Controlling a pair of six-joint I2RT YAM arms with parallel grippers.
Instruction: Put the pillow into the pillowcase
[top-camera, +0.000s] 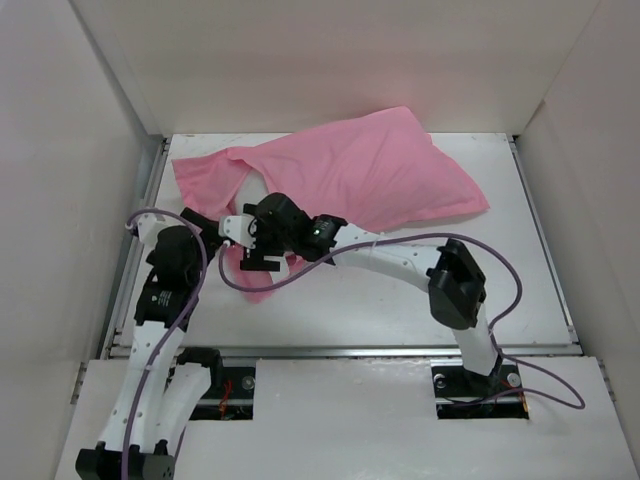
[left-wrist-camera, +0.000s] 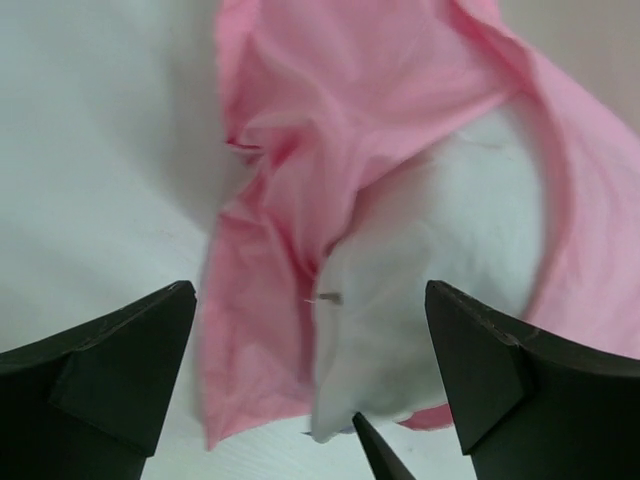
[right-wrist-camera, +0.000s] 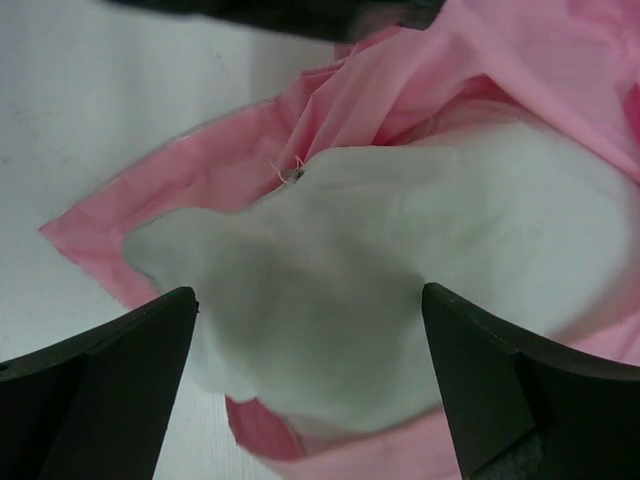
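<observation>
Hovering, left gripper (left-wrist-camera: 310, 290) and right gripper (right-wrist-camera: 308, 295) both stand jaws apart, empty. Plump white fabric pillow (right-wrist-camera: 400, 260) pokes from thin pink satin pillowcase (left-wrist-camera: 330, 130) just ahead of them. Judged soft, light, slippery: pinch the pillowcase's edge.

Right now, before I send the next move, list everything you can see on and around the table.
pillowcase: one, pink, far half of the table, opening at its left end
pillow: one, white, in the pillowcase with one end sticking out of the opening
table: one, white, under everything
walls: three, white, left, back and right
cables: two, purple, one along each arm
left arm: one, white and black, near left
right arm: one, white and black, reaching across to the left
left gripper: one, black, open, at the opening
right gripper: one, black, open, over the pillow's exposed end
</observation>
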